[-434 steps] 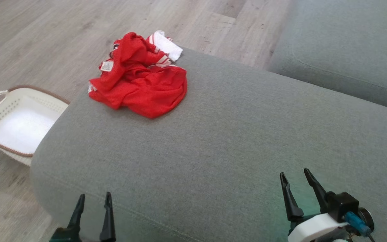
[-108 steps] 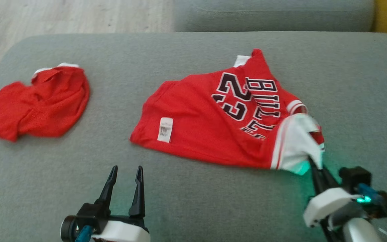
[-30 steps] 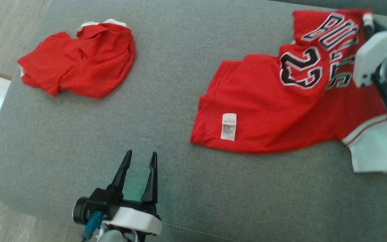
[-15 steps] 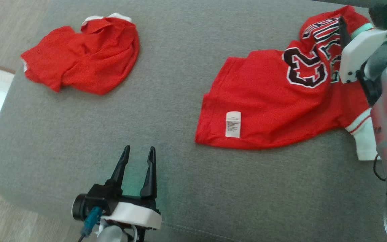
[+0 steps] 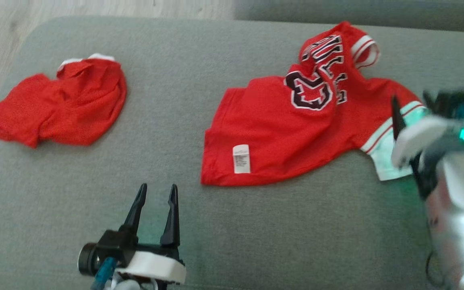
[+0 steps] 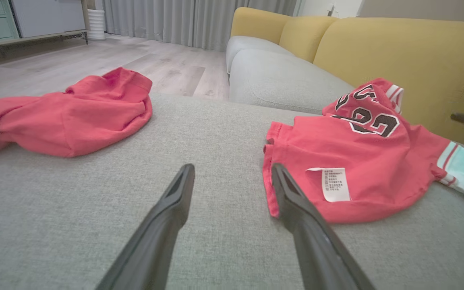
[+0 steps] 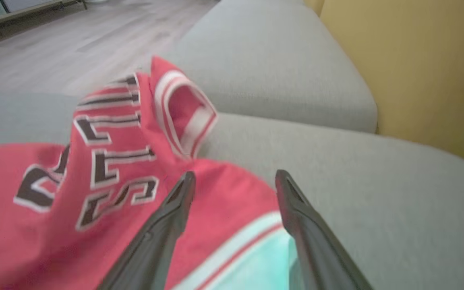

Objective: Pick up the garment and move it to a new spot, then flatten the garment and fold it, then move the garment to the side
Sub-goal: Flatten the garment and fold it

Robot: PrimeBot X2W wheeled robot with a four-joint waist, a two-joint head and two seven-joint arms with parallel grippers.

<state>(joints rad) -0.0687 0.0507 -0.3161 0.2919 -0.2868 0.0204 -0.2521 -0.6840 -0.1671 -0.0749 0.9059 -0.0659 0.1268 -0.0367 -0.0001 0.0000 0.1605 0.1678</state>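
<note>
The red jersey (image 5: 296, 133) is laid on the grey cushion (image 5: 256, 233), in its right half. It is only partly spread out. The lower part, where a white care label (image 5: 241, 158) is sewn, lies fairly flat, while the upper part with the black lettering is bunched up and folded over itself. A white-trimmed edge of the jersey is found at the far right, just beside the right gripper (image 5: 411, 98), which is blurred in the head view.

In the right wrist view the right gripper (image 7: 235, 175) is seen released: its two dark fingers are held wide apart and nothing is clamped between them. The jersey (image 7: 95, 173) lies under and between them (whether the tips touch the cloth cannot be told).

The left gripper (image 5: 158, 187) is also spread and empty. It is held over the near part of the cushion, close to the jersey's lower left corner but apart from it. In the left wrist view the hem of the jersey (image 6: 361, 161) is seen just beyond the right-hand finger of this gripper (image 6: 232, 169).

A second red garment (image 5: 61, 104) is crumpled on the left part of the cushion, well apart from the jersey. Behind the cushion a grey sofa seat (image 6: 280, 76) and a yellow backrest (image 6: 397, 44) are seen, and a wooden floor (image 6: 95, 56) beyond.
</note>
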